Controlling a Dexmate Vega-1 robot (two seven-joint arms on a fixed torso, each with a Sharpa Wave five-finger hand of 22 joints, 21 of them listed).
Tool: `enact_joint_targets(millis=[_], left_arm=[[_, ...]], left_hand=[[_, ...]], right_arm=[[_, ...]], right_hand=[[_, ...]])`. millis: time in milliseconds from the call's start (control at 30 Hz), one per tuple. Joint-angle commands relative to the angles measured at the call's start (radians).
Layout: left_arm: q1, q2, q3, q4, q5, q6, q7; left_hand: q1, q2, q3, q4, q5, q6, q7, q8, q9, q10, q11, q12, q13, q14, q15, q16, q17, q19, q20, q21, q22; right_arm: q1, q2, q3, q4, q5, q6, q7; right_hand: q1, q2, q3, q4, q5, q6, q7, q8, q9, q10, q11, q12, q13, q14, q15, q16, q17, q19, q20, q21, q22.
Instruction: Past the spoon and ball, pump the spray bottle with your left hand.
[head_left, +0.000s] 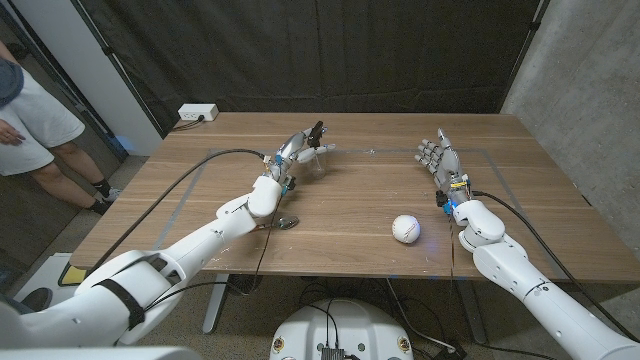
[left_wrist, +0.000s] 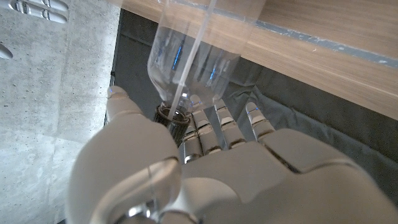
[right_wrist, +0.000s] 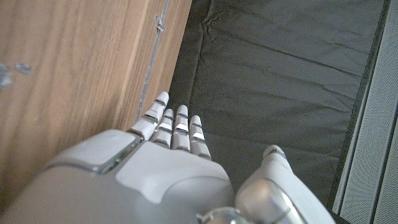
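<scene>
The left hand holds the clear spray bottle at the far side of the table, past the spoon and ball, while the right hand stands open, holding nothing.

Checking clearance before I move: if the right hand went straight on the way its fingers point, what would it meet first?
Nothing, by these views: the right hand points along bare table toward its far edge and the dark curtain beyond. Depth is unclear.
</scene>
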Motion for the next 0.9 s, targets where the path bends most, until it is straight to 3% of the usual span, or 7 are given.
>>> enact_joint_targets(millis=[33,233,900], left_arm=[[0.001,-0.024,-0.010,0.044,-0.043,-0.049,-0.002],[-0.003,-0.037,-0.011,0.064,-0.052,-0.070,0.002],[-0.021,-0.063,-0.009,0.096,-0.057,-0.113,0.007]], left_hand=[[0.011,0.007,0.002,-0.004,-0.001,0.027,0.001,0.011,0.003,0.020,-0.004,0.009,0.002,0.013,-0.012,0.006,0.005,0.013,0.001,0.010,0.003],[0.044,0.022,0.015,-0.014,-0.004,0.075,0.003,0.029,0.003,0.076,-0.027,0.020,0.011,0.044,-0.027,0.010,0.004,0.025,-0.006,0.011,0.003],[0.065,0.031,0.020,-0.016,-0.014,0.111,0.002,0.039,0.002,0.110,-0.029,0.016,0.019,0.067,-0.036,0.008,0.004,0.034,-0.003,0.009,0.002]], right_arm=[[0.003,-0.005,0.002,-0.004,-0.002,-0.008,-0.005],[0.000,-0.005,0.003,-0.006,-0.001,-0.009,-0.008],[-0.014,-0.023,0.009,-0.032,0.009,-0.026,-0.004]], right_hand=[[0.004,0.008,-0.003,0.003,0.006,0.011,-0.001,0.005,0.005,0.012,-0.001,0.003,0.003,0.008,0.004,0.003,0.001,0.006,-0.001,-0.003,0.002],[0.004,0.009,-0.003,0.003,0.006,0.013,-0.002,0.006,0.006,0.017,-0.001,0.005,0.003,0.012,0.004,0.004,0.001,0.007,0.000,-0.005,0.002],[0.000,0.010,-0.006,0.003,0.006,0.020,-0.004,0.007,0.006,0.030,-0.003,0.008,0.004,0.025,0.004,0.006,0.002,0.021,0.005,-0.005,0.003]])
